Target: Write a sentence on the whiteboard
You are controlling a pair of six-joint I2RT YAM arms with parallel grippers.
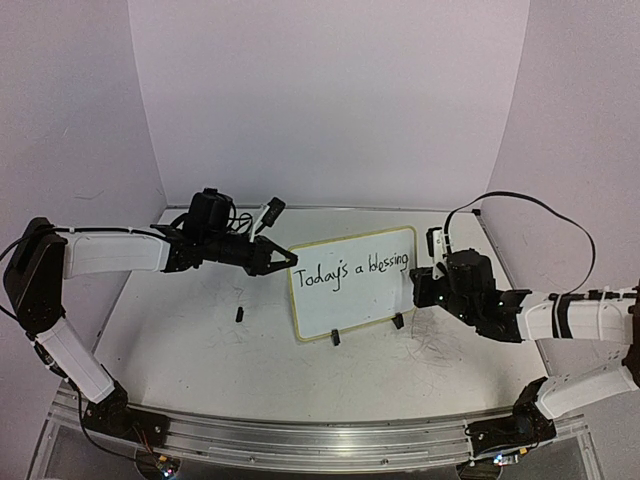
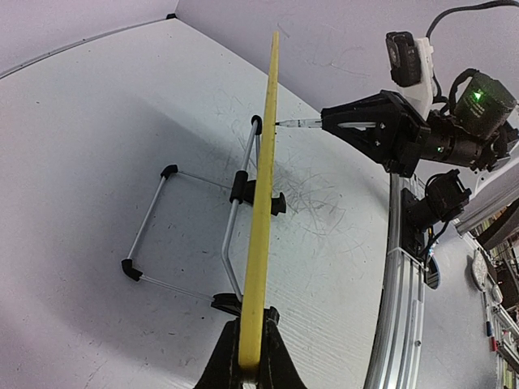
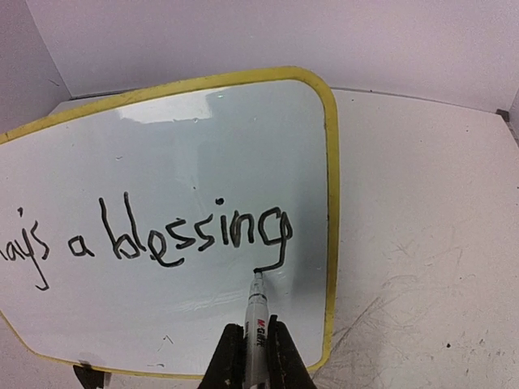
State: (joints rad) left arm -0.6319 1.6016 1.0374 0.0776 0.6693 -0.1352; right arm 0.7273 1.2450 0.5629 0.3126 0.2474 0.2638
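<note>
**Robot arms at a whiteboard (image 1: 355, 300) standing on a scuffed white table (image 1: 190, 350), with "Today's a blessing" written across it.**

The left gripper (image 1: 290, 260) is closed on the whiteboard's left edge, pinching its pale-yellow rim. At the whiteboard's right edge, the right gripper (image 3: 256, 344) is clamped on a marker (image 3: 256, 320). The marker's tip touches the whiteboard's face at the tail of the final "g". The sentence (image 1: 350, 272) runs in one black handwritten line across the whiteboard's middle. Two black clip feet (image 1: 335, 337) sit under the whiteboard's lower edge, and a wire stand (image 2: 147, 219) is behind it. A small black object (image 1: 239, 314) lies on the table to the left of the whiteboard's lower left corner.
</note>
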